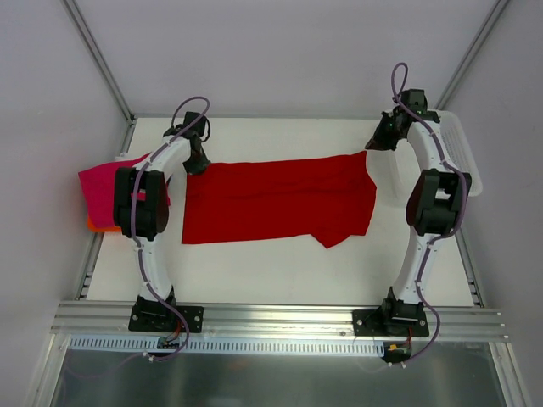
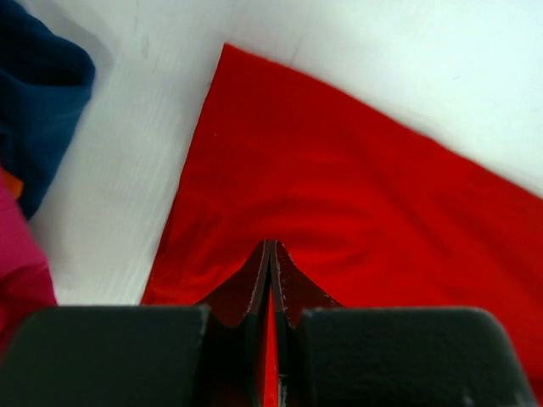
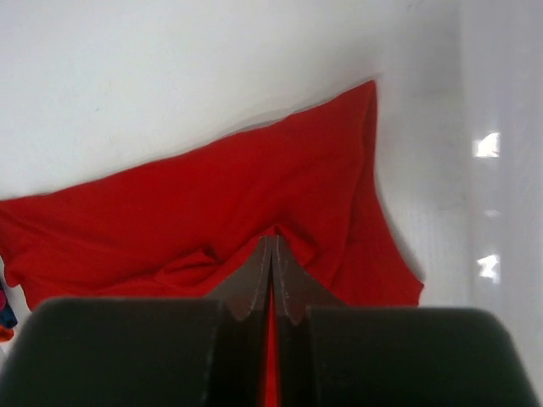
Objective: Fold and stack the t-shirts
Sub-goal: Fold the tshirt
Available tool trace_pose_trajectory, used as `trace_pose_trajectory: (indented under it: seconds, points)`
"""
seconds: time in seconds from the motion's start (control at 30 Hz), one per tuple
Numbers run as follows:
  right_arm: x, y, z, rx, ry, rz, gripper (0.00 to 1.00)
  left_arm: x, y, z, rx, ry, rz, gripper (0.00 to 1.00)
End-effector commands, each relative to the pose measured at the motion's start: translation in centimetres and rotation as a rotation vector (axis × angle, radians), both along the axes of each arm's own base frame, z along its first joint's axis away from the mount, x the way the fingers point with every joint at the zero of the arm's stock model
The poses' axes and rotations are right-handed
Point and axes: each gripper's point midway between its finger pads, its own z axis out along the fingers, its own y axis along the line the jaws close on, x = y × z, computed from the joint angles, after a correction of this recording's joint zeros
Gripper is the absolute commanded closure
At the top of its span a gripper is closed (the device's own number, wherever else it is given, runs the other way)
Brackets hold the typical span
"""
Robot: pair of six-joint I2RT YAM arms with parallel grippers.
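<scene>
Top external view, nearest first: desk [image 1: 280,271]; red t-shirt [image 1: 271,203] spread flat across mid-desk, a pointed flap jutting toward the arms' bases. At its far corners: left pincer [image 1: 197,163] and right pincer [image 1: 379,137], each shut and empty above that cloth. Risks, judged: a shallow bite may slip on lifting; unequal pulls would skew the fold; the left arm [image 1: 144,203], hanging over the pink folded t-shirt [image 1: 97,186] at the desk's left edge, could drag that pile.

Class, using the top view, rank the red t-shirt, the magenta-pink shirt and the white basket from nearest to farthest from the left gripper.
1. red t-shirt, right under the left gripper.
2. magenta-pink shirt, just to its left.
3. white basket, far right.
</scene>
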Motion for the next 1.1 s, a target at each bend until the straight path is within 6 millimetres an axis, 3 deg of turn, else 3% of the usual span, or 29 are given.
trace_pose_trajectory:
  seconds: [0.0,0.03,0.3,0.4,0.47,1.07]
  points:
    - [0.0,2.6,-2.4,0.082,0.058,0.053,1.0,-0.4,0.2,-1.3,-0.014,0.066,0.017,1.0]
    - [0.0,3.1,-2.8,0.086,0.069,0.059,0.99,-0.5,0.1,-2.4,-0.013,0.095,0.016,1.0]
    - [0.3,5.8,-6.9,0.066,0.156,0.086,1.0,0.1,-0.3,-5.0,-0.028,0.171,0.021,1.0]
    - [0.5,6.5,-7.6,0.047,0.169,0.083,0.99,0.5,-0.6,-5.7,-0.043,0.189,0.023,1.0]
    - [0.7,6.5,-8.2,0.023,0.179,0.068,0.99,0.9,-0.6,-6.5,-0.053,0.207,0.027,1.0]
    - [3.3,4.8,-11.9,-0.071,0.243,-0.091,0.99,4.4,-0.5,-6.5,-0.12,0.176,0.051,1.0]
